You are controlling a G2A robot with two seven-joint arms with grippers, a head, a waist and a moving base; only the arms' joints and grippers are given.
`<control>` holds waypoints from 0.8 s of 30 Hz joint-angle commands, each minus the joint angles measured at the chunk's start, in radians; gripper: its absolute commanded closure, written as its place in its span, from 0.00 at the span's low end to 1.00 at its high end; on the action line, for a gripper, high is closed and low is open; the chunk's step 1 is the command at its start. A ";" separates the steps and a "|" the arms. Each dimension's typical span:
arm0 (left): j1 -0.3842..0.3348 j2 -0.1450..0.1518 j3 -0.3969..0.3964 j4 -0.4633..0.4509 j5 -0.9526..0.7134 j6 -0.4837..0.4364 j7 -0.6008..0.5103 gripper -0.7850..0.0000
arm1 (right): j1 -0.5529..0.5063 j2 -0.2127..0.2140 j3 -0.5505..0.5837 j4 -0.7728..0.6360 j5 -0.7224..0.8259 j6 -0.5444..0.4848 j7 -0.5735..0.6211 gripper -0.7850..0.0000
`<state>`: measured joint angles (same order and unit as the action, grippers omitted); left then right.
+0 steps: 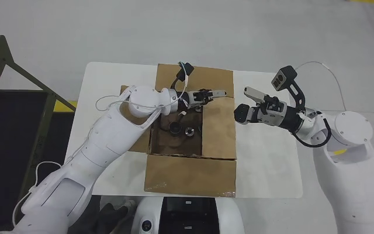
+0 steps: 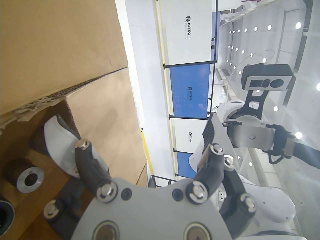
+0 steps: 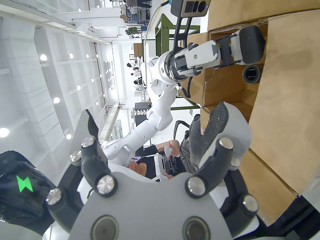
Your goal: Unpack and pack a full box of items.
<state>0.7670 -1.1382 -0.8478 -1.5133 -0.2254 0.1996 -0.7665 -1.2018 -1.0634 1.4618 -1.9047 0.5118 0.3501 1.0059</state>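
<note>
Left gripper [image 1: 210,96] hung spread open and empty over the far right corner of the open cardboard box [image 1: 219,126], which sat on the white table [image 1: 269,164]. Two dark, metal-faced cylinders [image 1: 187,131] lay inside on the box floor. Right gripper [image 1: 245,103] was likewise spread open, holding nothing, just beside the right flap.

white arms [image 1: 111,146], black ribbed fingers [image 3: 217,122], silver screws [image 3: 107,184], seemingly a thin white cable [image 1: 108,100].

Left arm [image 1: 117,140] hides part of box [image 1: 219,128] interior; dark cylinder [image 2: 4,215] cut off at left wrist view's edge.
</note>
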 commanded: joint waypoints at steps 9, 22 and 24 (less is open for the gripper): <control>0.000 0.000 0.001 0.000 0.001 0.000 -0.001 0.00 | 0.000 0.000 0.000 0.000 0.000 0.000 0.000 0.00; 0.031 0.007 -0.033 -0.007 -0.004 -0.013 0.008 0.00 | 0.000 0.000 0.000 0.000 0.000 0.000 0.000 0.00; 0.045 0.012 -0.057 -0.014 -0.005 -0.017 0.008 0.00 | 0.000 0.000 0.000 0.000 0.000 0.000 0.000 0.00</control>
<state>0.8055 -1.1283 -0.8936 -1.5242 -0.2289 0.1840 -0.7590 -1.2017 -1.0634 1.4616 -1.9047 0.5118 0.3502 1.0056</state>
